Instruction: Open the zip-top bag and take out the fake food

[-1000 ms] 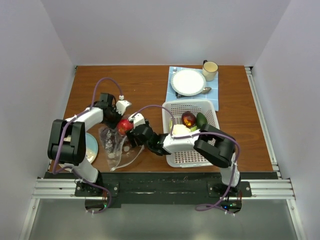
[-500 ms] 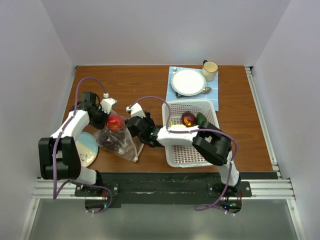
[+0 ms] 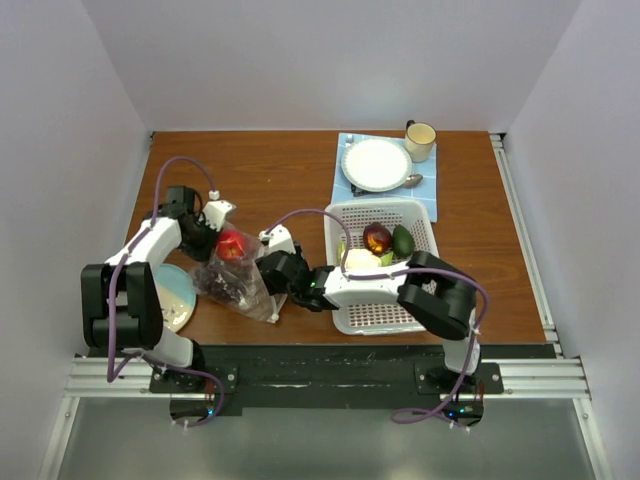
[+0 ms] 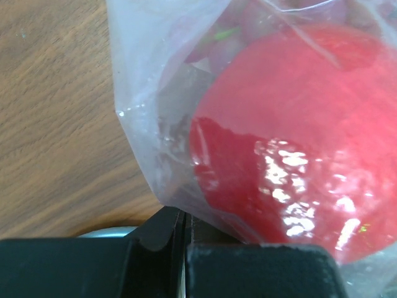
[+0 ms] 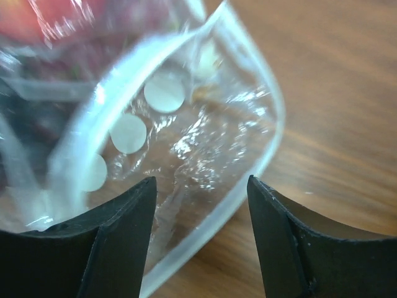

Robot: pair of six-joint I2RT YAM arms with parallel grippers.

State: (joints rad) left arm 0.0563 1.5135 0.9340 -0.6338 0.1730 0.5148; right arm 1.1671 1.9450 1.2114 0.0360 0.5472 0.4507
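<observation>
Zip-top bag (image 3: 235,285) pinched at one edge by clenched left tool (image 4: 184,217) as anchor; right tool (image 5: 200,184), jaws apart, straddles its rim, presumably to pull it open.

Right hand (image 5: 201,183): black fingers (image 5: 118,239) spread apart. Between them, curved rim of clear zip-top bag (image 5: 186,133), pale round dots on film. Red blur of fake food (image 5: 56,15) inside, top left. Wood-grain desk (image 5: 335,93) beneath, right.

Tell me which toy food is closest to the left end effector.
The red ball-like fruit inside the zip-top bag, right beside the left end effector; the purple-brown piece, green piece and cream piece lie in the white basket.
</observation>
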